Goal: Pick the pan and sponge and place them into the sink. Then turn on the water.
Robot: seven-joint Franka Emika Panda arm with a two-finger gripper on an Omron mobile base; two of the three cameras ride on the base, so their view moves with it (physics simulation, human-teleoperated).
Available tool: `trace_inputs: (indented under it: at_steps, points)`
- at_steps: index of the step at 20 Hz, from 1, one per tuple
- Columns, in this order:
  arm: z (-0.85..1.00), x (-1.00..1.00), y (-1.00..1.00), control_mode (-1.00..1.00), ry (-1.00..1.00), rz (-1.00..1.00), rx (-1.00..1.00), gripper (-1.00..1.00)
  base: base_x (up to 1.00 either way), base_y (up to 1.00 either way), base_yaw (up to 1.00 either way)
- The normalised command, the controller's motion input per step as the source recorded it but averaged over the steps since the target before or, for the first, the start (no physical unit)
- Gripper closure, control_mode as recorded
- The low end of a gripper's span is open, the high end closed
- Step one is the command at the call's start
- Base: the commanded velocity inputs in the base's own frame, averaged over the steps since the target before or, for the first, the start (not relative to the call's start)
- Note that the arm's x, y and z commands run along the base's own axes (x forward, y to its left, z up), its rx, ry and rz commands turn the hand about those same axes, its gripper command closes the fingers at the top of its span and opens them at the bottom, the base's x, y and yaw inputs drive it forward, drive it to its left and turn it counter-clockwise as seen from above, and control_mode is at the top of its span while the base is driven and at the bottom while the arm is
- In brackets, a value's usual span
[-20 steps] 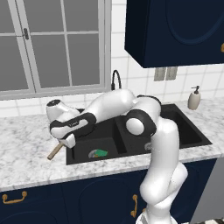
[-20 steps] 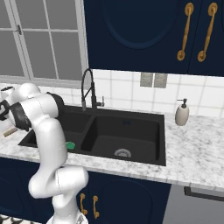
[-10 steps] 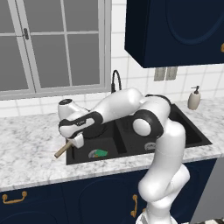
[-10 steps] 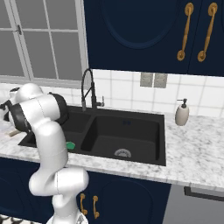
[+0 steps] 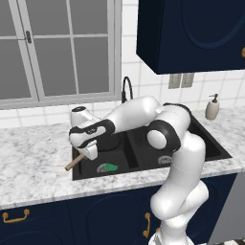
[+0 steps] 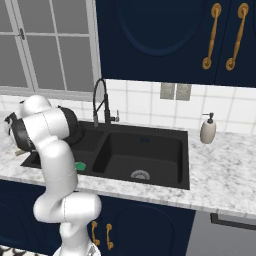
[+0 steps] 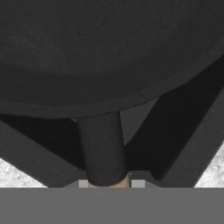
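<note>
My fingers [image 5: 89,154] are clenched on the light-brown wooden handle [image 5: 72,164] of the round black frying pan [image 7: 109,52]. Pan body lies straight ahead of them, over the matte-black double sink's [image 5: 210,148] left basin; handle trails back over the marble surface [image 5: 33,167]. Small green sponge [image 5: 110,167] sits in the basin below.

My grey-white marble counter [image 5: 33,162] carries the black double-basin sink [image 6: 165,131], set into it below the window. A soap dispenser [image 6: 207,129] stands on the counter just right of the sink, by the tiled wall. The black arched faucet [image 6: 101,102] rises behind the sink's left basin, where the green sponge [image 5: 109,167] lies near the front wall.
</note>
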Motion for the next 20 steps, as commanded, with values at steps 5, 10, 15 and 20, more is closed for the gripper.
trace_inputs:
  at_steps: [5,10,15,20]
  points:
    - [-0.07,0.01,-0.3,-1.0,0.07,0.0,0.0,1.0,0.0,0.0,0.0]
    - [-0.21,0.05,-0.2,-1.0,0.02,0.0,0.01,1.0,0.0,0.0,0.0]
    - [-0.41,0.02,0.0,-1.0,0.01,0.0,0.01,1.0,0.0,0.0,0.0]
    - [-0.38,0.12,0.0,-1.0,0.02,0.0,0.01,1.0,0.0,0.0,0.0]
